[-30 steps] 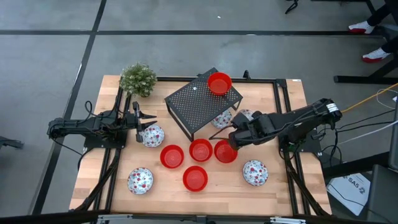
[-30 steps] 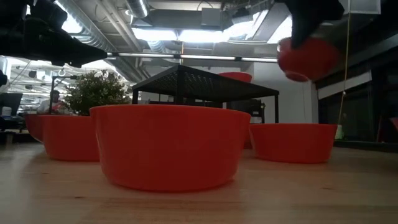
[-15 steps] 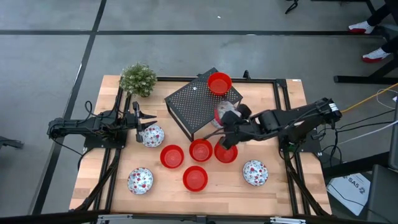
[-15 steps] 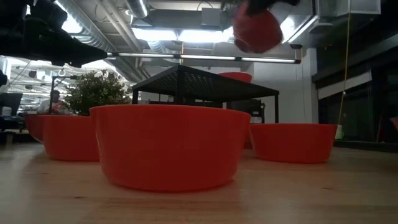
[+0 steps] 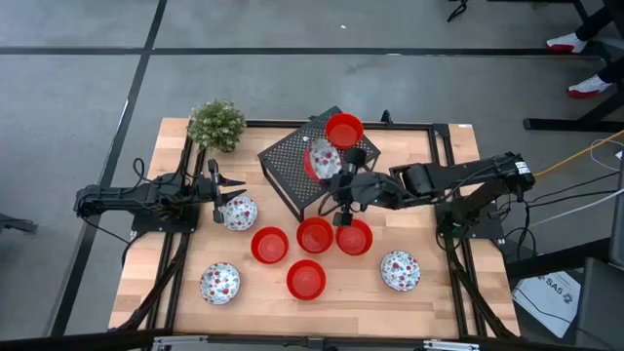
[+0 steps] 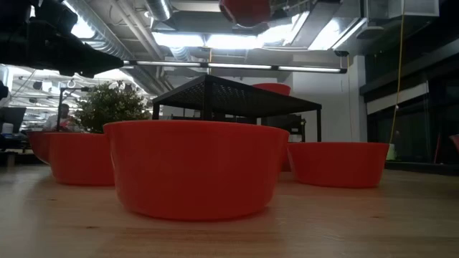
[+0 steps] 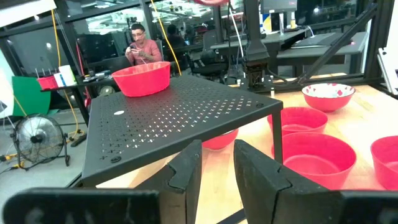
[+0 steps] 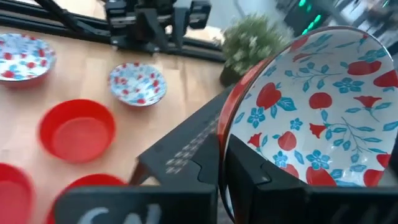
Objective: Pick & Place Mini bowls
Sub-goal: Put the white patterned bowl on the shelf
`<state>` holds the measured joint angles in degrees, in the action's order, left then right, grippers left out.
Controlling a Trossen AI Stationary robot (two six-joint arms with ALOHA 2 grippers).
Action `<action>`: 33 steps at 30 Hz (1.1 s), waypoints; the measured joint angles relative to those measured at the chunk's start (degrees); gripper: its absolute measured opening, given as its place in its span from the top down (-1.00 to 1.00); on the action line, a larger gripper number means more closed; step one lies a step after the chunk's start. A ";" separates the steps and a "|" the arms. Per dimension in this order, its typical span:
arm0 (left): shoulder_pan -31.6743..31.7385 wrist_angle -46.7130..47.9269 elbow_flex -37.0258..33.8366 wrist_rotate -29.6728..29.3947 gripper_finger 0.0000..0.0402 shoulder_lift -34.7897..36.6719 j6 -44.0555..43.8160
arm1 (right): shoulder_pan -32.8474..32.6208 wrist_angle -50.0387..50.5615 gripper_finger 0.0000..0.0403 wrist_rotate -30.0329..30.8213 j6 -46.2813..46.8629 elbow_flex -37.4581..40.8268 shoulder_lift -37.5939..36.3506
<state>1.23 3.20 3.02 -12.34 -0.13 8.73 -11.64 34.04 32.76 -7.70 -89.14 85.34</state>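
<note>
Right gripper [image 5: 336, 175]: pinched on the rim of one printed bowl [image 5: 323, 160], held tilted above the rack [image 5: 302, 166].
Held bowl: white inside with red-and-blue print, red outside; hangs over the rack's top, near the red bowl on the rack [image 5: 343, 130].
Left gripper [image 5: 216, 185]: fingers slightly apart, nothing between them; parked well to the left of the rack, just beside a printed bowl [image 5: 240, 211].
Red bowls, counted: five; one on the rack's far corner, four on the table [image 5: 439, 292] below and in front of the right gripper [image 5: 269, 245] [image 5: 314, 234] [image 5: 354, 237] [image 5: 306, 279].
Printed bowls, counted: four seen; one held, three on the table [image 5: 220, 282] [image 5: 400, 270].
Rack: one, black, perforated, directly under the held bowl.
Plant [image 5: 215, 123]: one, at the table's far-left corner, well clear of both grippers.
Obstructions: red bowl on the rack stands just beyond the held bowl.
</note>
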 joint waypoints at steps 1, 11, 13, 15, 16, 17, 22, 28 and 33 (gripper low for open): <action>0.00 0.00 0.01 0.00 0.56 0.00 0.00 | 0.37 -0.71 0.92 -0.09 -1.63 0.00 0.00; 0.00 0.01 -0.01 0.00 0.56 0.00 0.00 | 5.36 -2.14 0.94 -6.94 -8.62 0.00 0.23; -0.01 0.00 -0.01 0.00 0.56 -0.01 0.00 | 6.13 -2.31 0.94 -8.91 -10.15 0.00 0.48; -0.02 0.02 0.01 0.00 0.56 -0.01 0.00 | 6.72 -2.03 0.94 -10.55 -11.84 0.00 0.61; 0.00 0.00 0.00 0.00 0.56 -0.01 0.00 | 7.03 -1.94 0.94 -11.59 -12.50 0.00 0.63; 0.01 0.01 0.00 0.00 0.56 0.01 0.00 | 7.40 -2.01 0.94 -12.70 -13.09 0.00 0.82; -0.01 0.00 0.01 0.00 0.56 0.01 0.00 | 9.31 -1.41 0.94 -17.03 -15.73 -0.11 2.21; -0.01 0.01 0.01 0.00 0.56 0.01 0.00 | 11.88 11.51 0.94 -19.55 -18.53 -9.79 9.25; 0.00 0.02 -0.02 0.02 0.56 0.01 0.00 | 14.39 23.66 0.94 -22.27 -20.15 -22.03 17.61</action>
<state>1.23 3.22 3.01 -12.32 -0.12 8.73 2.75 57.69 10.49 -27.86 -111.18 102.95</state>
